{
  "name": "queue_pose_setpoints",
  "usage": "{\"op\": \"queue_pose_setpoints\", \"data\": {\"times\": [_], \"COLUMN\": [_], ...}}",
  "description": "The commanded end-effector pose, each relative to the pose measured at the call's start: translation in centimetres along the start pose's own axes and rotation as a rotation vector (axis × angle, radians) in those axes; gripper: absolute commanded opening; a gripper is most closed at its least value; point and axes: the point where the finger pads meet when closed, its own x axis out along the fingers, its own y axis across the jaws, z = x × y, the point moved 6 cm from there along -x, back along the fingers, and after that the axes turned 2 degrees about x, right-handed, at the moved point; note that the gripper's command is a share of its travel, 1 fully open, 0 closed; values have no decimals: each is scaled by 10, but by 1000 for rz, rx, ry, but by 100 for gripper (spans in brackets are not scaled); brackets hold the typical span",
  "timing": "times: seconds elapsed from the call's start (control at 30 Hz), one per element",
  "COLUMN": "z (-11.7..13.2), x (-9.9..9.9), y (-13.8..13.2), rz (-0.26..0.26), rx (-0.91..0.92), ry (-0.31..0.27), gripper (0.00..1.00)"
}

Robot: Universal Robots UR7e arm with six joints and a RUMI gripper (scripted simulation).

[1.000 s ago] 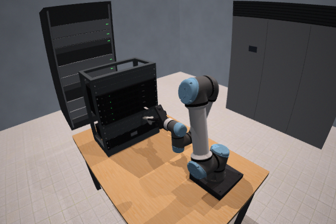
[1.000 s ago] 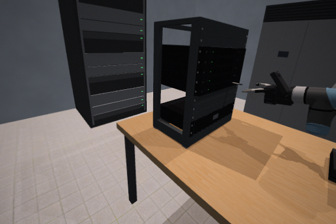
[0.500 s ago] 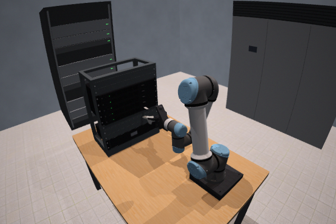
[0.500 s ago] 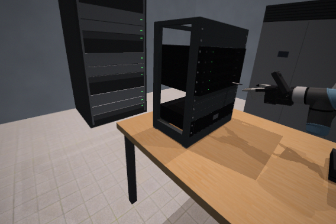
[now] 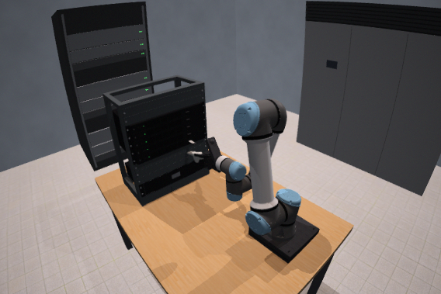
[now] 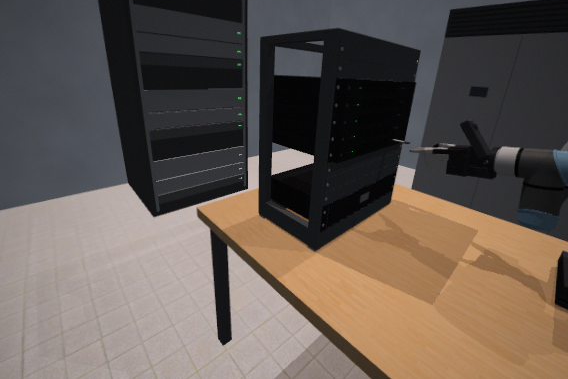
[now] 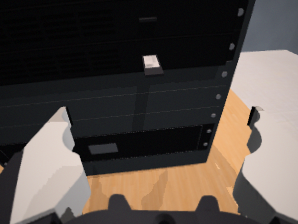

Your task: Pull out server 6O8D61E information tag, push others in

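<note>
The black rack [image 5: 140, 195] [image 6: 320, 153] [image 7: 150, 168] stands upright on the table. One information tag [image 5: 192, 142] [image 6: 400, 141] [image 7: 151, 62] sticks out of the lowest server of the upper block, near the rack's right side. Its top is pale; no print is legible. Another tag [image 7: 148, 19], on the server above, shows only as a small dark front edge and looks pushed in. My gripper [image 5: 191, 155] [image 6: 422, 148] [image 7: 158, 108] is open and empty in front of the rack, a little below the pulled-out tag and short of it. The other tags are too dark to judge.
Blank panels and a bottom unit with a grey label [image 5: 175, 175] [image 6: 364, 197] [image 7: 103, 148] lie below the servers. The rack stands near the table's [image 5: 163, 243] [image 6: 360, 298] far edge. A tall cabinet [image 5: 67, 91] [image 6: 117, 88] stands on the floor behind.
</note>
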Motion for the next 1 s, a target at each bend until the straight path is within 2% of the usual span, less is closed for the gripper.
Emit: {"op": "queue_pose_setpoints", "data": {"times": [0.0,0.97], "z": [0,0], "x": [-1,-3], "y": [0,3], "rz": [-2,-15], "rx": [26,159], "ry": [4,15], "gripper": [100,100]}}
